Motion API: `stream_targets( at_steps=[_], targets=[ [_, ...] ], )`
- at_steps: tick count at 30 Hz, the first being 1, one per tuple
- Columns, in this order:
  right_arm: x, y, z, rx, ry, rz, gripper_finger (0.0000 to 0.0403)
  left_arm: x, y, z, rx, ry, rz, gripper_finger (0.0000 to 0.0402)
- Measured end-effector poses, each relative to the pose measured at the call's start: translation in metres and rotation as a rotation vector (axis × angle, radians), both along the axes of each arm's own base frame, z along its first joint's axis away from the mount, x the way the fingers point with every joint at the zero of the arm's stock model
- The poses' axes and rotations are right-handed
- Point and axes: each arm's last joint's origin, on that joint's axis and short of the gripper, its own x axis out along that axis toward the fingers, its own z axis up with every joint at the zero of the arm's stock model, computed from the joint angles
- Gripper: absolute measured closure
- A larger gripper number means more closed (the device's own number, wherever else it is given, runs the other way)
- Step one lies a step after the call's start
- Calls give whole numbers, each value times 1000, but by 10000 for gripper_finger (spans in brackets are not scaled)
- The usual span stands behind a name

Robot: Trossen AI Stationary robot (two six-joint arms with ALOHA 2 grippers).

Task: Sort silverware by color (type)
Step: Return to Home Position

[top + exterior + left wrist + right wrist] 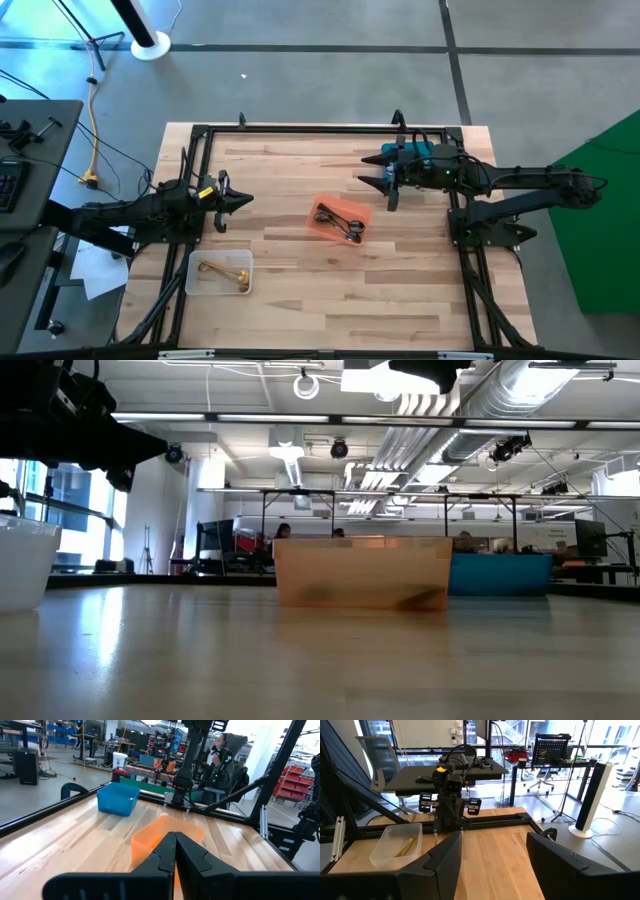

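**Q:** Where is the silverware, and how does it lie?

**A:** Golden spoons lie lengthwise in the white bin, near the left gripper, whose fingers are pressed together. Black pieces lie slantwise in the orange bin, in the middle of the bench.

**Q:** How would they handle?

**A:** Probably light, stiff and slippery, so pinch across the handle. The right gripper is half open beside the blue bin.

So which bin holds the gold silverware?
The white plastic bin by the left pincer; the orange plastic bin holds black silverware.
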Motion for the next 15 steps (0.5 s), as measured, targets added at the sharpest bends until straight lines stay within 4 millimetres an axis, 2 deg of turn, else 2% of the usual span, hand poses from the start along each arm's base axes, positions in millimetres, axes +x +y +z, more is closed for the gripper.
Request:
stream_targets(
  at_steps=[15],
  targets=[
    [0, 0, 0, 16, -3, 7, 194, 0, 0, 0, 0, 0, 0, 401]
  ],
)
